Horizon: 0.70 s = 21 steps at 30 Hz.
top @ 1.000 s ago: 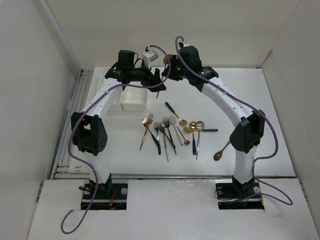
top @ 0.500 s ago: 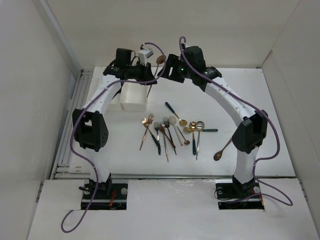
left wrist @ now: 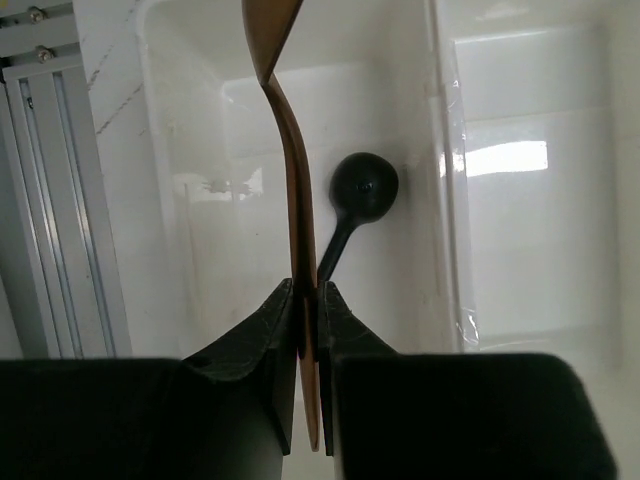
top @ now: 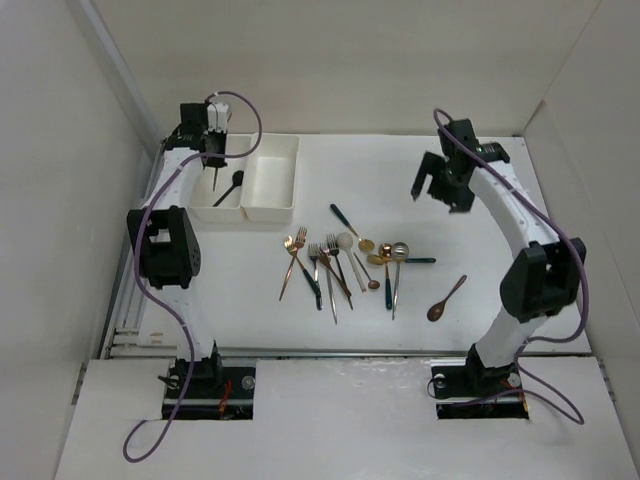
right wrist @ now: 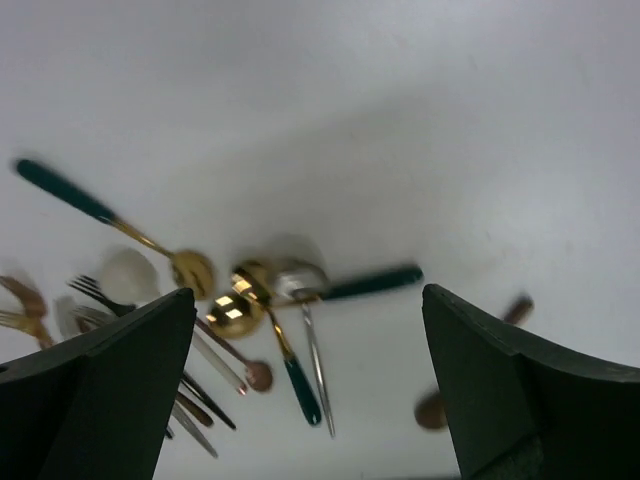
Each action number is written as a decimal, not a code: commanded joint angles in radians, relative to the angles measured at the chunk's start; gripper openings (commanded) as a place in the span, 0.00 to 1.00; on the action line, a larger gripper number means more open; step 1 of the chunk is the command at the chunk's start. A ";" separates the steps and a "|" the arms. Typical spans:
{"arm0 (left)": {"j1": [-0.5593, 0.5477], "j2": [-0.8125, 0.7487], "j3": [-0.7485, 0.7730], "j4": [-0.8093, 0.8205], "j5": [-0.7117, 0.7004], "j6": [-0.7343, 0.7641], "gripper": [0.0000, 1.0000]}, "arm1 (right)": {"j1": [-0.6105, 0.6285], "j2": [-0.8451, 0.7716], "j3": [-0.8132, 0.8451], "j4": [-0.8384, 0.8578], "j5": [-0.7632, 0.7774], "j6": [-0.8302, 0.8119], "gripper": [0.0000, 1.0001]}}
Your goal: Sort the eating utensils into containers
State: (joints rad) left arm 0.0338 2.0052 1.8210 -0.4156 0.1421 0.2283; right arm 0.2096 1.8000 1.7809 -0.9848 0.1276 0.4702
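copper utensil [left wrist: 294, 190] is pinched by its handle between the left gripper [left wrist: 308, 300] fingers, clamped tight, and points down over the left bin [left wrist: 190, 230]. black spoon [left wrist: 362, 188] lies inside that bin, right beside the copper one in the wrist view. second bin [left wrist: 520, 220] sits against it on the right side. right gripper [right wrist: 308, 300] has its jaws wide apart and hangs above the table [top: 500, 330], behind and to the right of the loose pile of forks and spoons [top: 345, 260] mid-table. one copper spoon [top: 446, 298] lies apart from the pile, on its right.
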 commanded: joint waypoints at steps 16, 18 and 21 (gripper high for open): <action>-0.025 0.033 -0.065 0.054 -0.134 -0.058 0.49 | -0.124 -0.427 -0.943 0.078 -0.054 0.449 0.70; -0.025 0.015 -0.065 0.054 -0.124 -0.058 0.49 | -0.124 -0.418 -0.968 0.109 -0.075 0.449 0.66; -0.025 0.006 -0.045 0.034 -0.113 -0.058 0.49 | -0.124 -0.380 -1.012 0.164 -0.106 0.449 0.62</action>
State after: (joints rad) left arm 0.0078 2.0769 1.7290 -0.3820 0.0223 0.1890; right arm 0.0803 1.3998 0.7948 -0.9096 0.0681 0.8948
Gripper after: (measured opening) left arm 0.488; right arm 0.628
